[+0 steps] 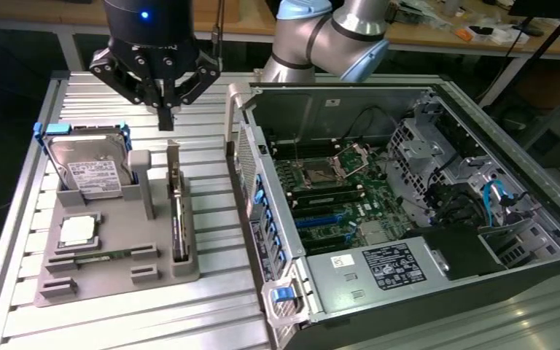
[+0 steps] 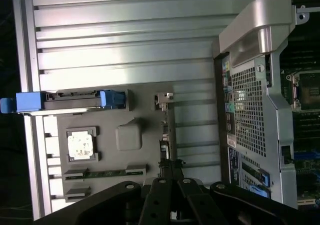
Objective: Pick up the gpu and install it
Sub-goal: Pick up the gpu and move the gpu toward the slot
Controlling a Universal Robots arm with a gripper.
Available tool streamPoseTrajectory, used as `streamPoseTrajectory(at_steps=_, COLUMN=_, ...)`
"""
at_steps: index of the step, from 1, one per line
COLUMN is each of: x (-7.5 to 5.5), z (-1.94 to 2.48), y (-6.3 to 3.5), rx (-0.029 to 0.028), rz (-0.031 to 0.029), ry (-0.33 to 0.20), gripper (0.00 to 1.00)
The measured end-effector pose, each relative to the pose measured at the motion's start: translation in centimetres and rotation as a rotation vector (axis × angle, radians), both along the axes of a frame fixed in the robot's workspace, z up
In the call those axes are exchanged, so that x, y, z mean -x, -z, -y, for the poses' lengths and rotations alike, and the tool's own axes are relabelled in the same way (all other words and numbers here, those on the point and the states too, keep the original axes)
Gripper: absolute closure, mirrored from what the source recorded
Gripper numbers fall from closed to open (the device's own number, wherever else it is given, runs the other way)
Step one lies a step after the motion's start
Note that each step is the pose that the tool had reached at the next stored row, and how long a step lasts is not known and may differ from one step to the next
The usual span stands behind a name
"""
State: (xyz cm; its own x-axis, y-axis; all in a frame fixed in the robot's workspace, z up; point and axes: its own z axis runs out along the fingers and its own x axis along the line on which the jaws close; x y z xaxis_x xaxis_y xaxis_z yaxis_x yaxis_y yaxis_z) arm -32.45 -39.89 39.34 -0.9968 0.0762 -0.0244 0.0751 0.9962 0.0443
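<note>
Tray [image 1: 114,281] first, grey, at seven o'clock in the exterior view and closest to us on the slatted table [image 1: 163,321]. In its near pockets we spot the memory stick [image 1: 100,255] and, just behind it, the processor chip [image 1: 76,232]. Moving back, there's the gpu [image 1: 176,219], standing on its long edge in the slot along the tray's three o'clock side, its silver bracket [image 1: 173,157] at the far end, untouched. At the card's ten o'clock the hard drive [image 1: 90,171] stands in its blue frame. Higher up, at eleven o'clock in the picture, the gripper [image 1: 166,120] hangs high above the gpu, short of the bracket, apart from the card, its pincer pinched together with nothing in it. At the tray's three o'clock lies the open computer case [image 1: 407,204], board exposed.

So we're on the approach for the pick. We'd judge the pincer must spread before it comes down, turned so it takes the card by its two flat sides, centred on the top edge rather than on the bracket. The card is thin, so an off-line drop could land on its edge or knock it askew. Straight down looks safest.
</note>
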Motion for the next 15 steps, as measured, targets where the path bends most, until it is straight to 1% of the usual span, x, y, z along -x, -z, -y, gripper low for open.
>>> streamPoseTrajectory(at_steps=1, x=0.15, z=0.00, y=0.01, rx=-0.0001, rz=0.0001, ry=0.000, gripper=0.89)
streamPoseTrajectory(at_steps=15, x=0.15, z=0.00, y=0.01, rx=-0.0001, rz=0.0001, ry=0.000, gripper=0.89)
